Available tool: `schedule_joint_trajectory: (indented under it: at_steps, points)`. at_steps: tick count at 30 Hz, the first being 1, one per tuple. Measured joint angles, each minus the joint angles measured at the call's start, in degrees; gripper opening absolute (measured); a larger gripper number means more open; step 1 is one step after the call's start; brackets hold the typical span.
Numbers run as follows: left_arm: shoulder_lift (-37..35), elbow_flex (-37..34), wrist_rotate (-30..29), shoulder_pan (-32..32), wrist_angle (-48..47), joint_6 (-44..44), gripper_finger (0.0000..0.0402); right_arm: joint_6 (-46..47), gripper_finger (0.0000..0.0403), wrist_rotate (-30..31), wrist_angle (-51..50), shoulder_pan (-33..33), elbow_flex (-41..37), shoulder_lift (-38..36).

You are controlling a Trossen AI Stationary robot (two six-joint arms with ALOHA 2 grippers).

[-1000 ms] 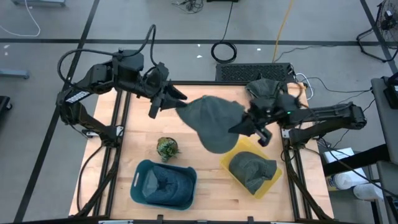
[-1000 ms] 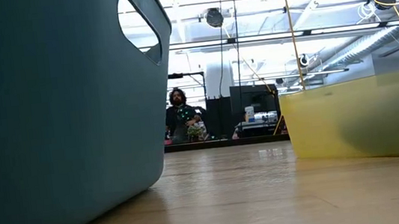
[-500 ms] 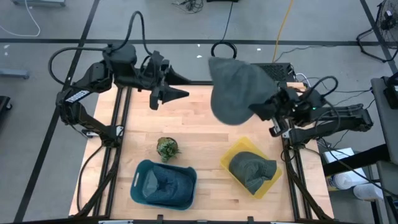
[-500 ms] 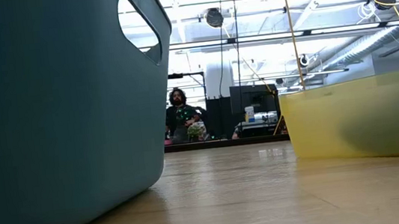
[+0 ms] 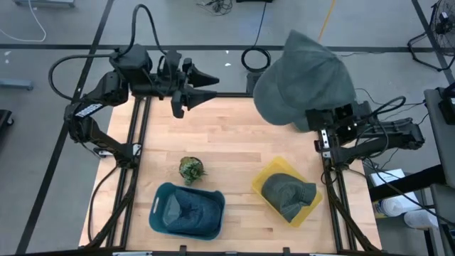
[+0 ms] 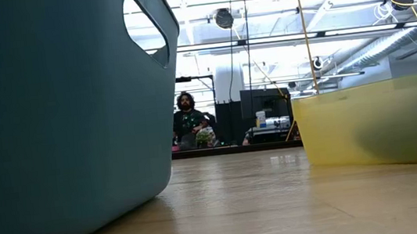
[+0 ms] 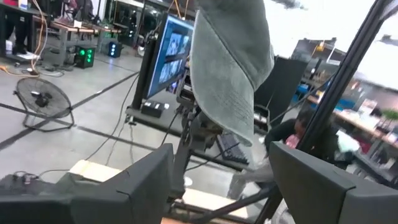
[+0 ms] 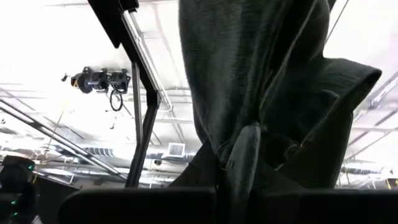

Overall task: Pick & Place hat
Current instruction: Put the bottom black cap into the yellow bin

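Note:
A grey hat [image 5: 306, 75] is raised high over the table's far right corner, with my right gripper [image 5: 318, 122] shut on it from below. The left wrist view shows the same hat [image 7: 230, 74] drooping over the top of the right arm. At the table's far left, my left gripper [image 5: 206, 89] stands open and points level toward the hat, with nothing between its fingers [image 7: 134, 186]. A second grey hat [image 5: 288, 193] lies in the yellow bin [image 5: 264, 174]. A dark hat [image 5: 186, 210] lies in the blue bin [image 5: 160, 217]. My right gripper pinches a bunched fold of the hat's cloth [image 8: 241, 152] between its two fingers. The fingers slant steeply up from below. The hat is lifted clear of the table; it rises above the fingers and flops over them, slack.
A small green plant-like thing [image 5: 190, 168] sits on the wood left of centre. The low view is filled by the blue bin's wall [image 6: 50, 111] and the yellow bin's wall [image 6: 374, 122]. A person [image 6: 187, 121] sits far back in the room. Bare wood lies between the arms.
The hat was stretched between both grippers over the table's middle. My left gripper has let go and drawn back toward the far left, tipping up to level. My right gripper has risen and swung toward the far right, turning upward, and the hat now stands above it.

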Motion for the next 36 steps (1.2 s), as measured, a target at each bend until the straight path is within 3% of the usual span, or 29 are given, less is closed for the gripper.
schedule_joint_trajectory:
  at_steps: [5,11,18,22,26,36]
  points:
    - [0.0,0.0,0.26,0.0,2.94,-4.8,0.0287,-3.74,0.0,-1.03,-1.17,0.0,5.9,4.41]
    - [0.89,-0.05,4.64,0.07,4.88,-11.12,0.0305,-9.91,0.0,-5.0,-7.62,0.04,15.9,11.09]
    - [2.55,-0.08,6.35,-0.78,6.69,-12.29,0.0322,-12.48,0.0,-8.05,-10.01,0.04,23.77,17.39]
    - [3.94,-0.09,9.84,-1.8,13.13,-13.76,0.0326,-13.56,0.0,-8.14,-9.92,0.02,25.22,19.34]
    - [5.1,-0.04,13.78,-3.03,18.46,-14.21,0.0317,-13.79,0.0,-7.79,-10.23,0.0,25.22,19.95]
    - [5.79,-0.04,12.35,-4.02,19.5,-13.83,0.0256,-21.02,0.0,-4.47,-9.07,0.02,25.22,19.81]
